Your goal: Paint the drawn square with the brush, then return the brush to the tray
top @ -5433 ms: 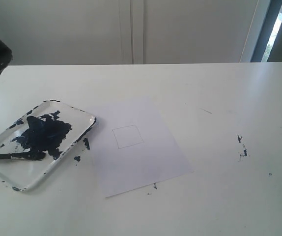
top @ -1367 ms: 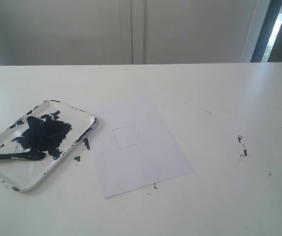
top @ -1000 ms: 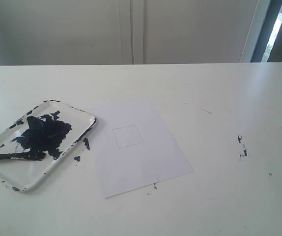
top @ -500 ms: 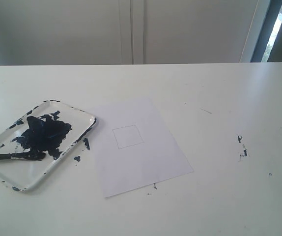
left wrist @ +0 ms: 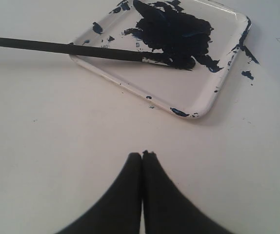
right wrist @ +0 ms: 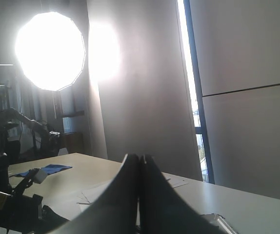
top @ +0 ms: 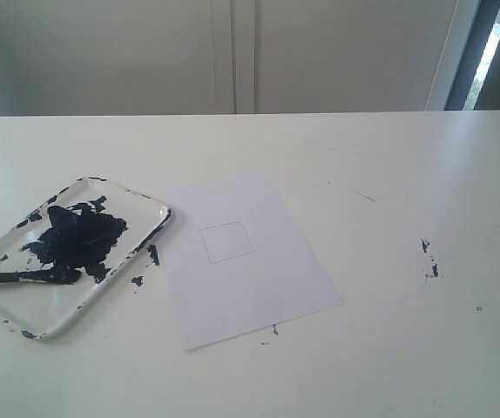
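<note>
Brush resting in tray, square unpainted
Our left gripper (left wrist: 141, 155) and right gripper (right wrist: 140, 158) are both pinched closed, empty; the brush (left wrist: 67, 48) lies across the tray (left wrist: 130, 87) rim, the drawn square (top: 226, 241) bare. Grabbing the overhanging handle carelessly could tip the tray.

I find nothing legible on my feeds: no writing, label, brand or number on tray (top: 41, 305), paper (top: 259, 292) or table (top: 389, 174).
</note>
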